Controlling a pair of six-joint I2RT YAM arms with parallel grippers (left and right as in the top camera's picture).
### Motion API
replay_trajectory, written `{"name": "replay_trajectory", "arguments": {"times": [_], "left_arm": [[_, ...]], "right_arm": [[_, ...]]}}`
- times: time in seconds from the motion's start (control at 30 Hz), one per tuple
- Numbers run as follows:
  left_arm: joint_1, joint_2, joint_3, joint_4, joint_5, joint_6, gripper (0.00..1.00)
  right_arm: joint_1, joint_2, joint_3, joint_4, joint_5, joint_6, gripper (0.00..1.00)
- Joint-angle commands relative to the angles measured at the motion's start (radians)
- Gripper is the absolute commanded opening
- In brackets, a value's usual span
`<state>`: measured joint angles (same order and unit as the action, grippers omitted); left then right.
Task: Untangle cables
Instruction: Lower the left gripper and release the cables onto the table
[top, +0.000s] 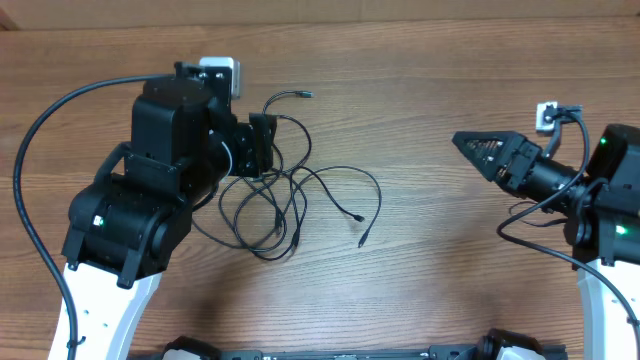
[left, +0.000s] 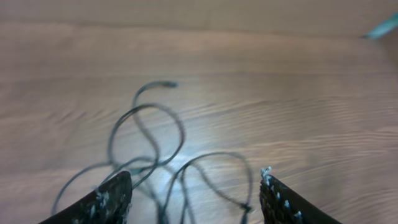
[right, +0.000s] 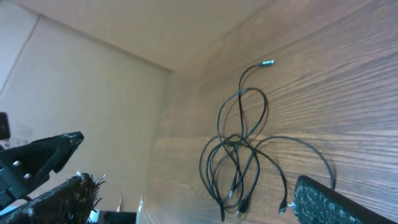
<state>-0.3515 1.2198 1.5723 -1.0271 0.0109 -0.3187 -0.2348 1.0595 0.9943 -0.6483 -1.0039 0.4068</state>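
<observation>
The cables are bunched in loose, overlapping loops on the wooden surface, left of centre. The tangle is stretched mostly from the far side toward the near side, with one plug tip thrown out farthest. Its left rim is overhung by the left claw, whose fingers are spread with nothing gripped. The right claw is held wide and empty, well apart to the right. The left arm is therefore judged the nearer.
</observation>
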Motion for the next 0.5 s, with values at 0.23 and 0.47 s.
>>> {"name": "replay_trajectory", "arguments": {"times": [0.23, 0.47], "left_arm": [[0.006, 0.003, 0.009, -0.130, -0.252, -0.142, 0.80], [0.058, 0.004, 0.008, -0.155, -0.232, -0.098, 0.80]], "right_arm": [[0.191, -0.002, 0.006, -0.024, 0.202, 0.043, 1.00], [0.303, 0.032, 0.006, -0.058, 0.279, 0.065, 1.00]]}}
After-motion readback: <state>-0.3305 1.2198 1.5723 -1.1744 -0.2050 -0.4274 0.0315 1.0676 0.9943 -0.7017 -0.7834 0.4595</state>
